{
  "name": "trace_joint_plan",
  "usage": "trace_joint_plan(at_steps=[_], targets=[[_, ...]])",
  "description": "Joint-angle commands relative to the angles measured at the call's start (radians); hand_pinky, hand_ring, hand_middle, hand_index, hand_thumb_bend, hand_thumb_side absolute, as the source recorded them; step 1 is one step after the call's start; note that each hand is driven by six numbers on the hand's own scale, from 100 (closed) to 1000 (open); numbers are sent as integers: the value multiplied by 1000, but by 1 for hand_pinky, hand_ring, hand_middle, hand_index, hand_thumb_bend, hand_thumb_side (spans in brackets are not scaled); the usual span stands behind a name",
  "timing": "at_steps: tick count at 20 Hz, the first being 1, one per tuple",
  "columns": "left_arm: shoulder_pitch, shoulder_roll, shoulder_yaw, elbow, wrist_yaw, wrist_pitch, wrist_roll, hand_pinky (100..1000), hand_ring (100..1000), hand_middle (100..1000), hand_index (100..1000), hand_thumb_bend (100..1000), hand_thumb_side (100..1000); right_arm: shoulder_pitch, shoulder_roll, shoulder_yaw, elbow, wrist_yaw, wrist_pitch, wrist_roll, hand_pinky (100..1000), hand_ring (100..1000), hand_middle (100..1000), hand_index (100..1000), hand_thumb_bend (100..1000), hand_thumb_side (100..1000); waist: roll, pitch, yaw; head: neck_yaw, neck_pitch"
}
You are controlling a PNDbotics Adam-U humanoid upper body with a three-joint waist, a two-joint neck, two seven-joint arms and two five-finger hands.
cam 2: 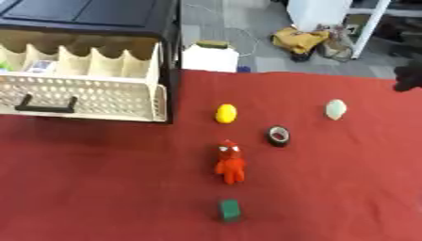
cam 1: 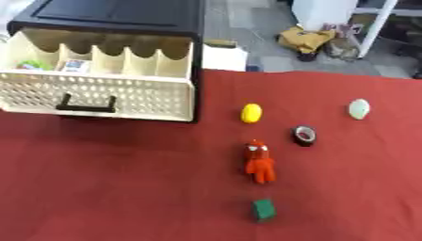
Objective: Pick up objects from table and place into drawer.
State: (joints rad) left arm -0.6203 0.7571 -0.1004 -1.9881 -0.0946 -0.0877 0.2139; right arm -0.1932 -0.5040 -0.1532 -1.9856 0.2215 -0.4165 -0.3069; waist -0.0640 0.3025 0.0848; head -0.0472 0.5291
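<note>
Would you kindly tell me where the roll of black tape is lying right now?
The roll of black tape lies on the red cloth, right of centre, between the yellow egg-shaped thing and the pale green one, just above-right of the red figure.

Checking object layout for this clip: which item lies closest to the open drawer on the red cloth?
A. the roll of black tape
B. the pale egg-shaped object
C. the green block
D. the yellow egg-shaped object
D: the yellow egg-shaped object lies just right of the open drawer, while the roll of black tape, the pale egg-shaped object and the green block all sit farther off.
</note>
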Motion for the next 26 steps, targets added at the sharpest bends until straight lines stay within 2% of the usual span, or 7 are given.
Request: trace_joint_plan(at_steps=[1,7,8,9,11,18,26], targets=[[0,-5,17,-12,36,-21,30,100,100,100,840,110,1000,-8,-76,0,-14,18,8,-16,691,713,498,762,409,1000,1,-21,1,2,-10],[10,-49,23,-12,106,-81,61,100,100,100,887,117,1000,-7,-175,12,-14,28,39,-24,692,715,498,765,384,1000,-4,-24,6,-3,-9],[11,-54,24,-12,116,-95,63,100,100,160,892,116,1000,-6,-191,13,-14,31,44,-24,693,717,500,766,377,1000,-4,-24,7,-3,-8],[12,-59,25,-12,122,-109,63,188,120,228,897,114,1000,-5,-207,15,-14,35,50,-23,694,720,501,767,369,1000,-4,-25,7,-3,-7],[15,-69,26,-12,128,-136,60,347,286,353,903,110,1000,-5,-239,20,-14,49,62,-19,696,727,506,773,362,1000,-3,-25,8,-3,-6],[29,-98,32,-12,127,-176,50,527,503,516,911,111,1000,-6,-356,39,-14,98,96,19,712,751,540,790,575,1000,1,-27,11,-6,-3],[42,-119,32,-12,127,-169,47,560,521,530,906,108,1000,-15,-485,60,-14,146,114,133,732,778,595,815,763,1000,8,-30,13,-5,9]])
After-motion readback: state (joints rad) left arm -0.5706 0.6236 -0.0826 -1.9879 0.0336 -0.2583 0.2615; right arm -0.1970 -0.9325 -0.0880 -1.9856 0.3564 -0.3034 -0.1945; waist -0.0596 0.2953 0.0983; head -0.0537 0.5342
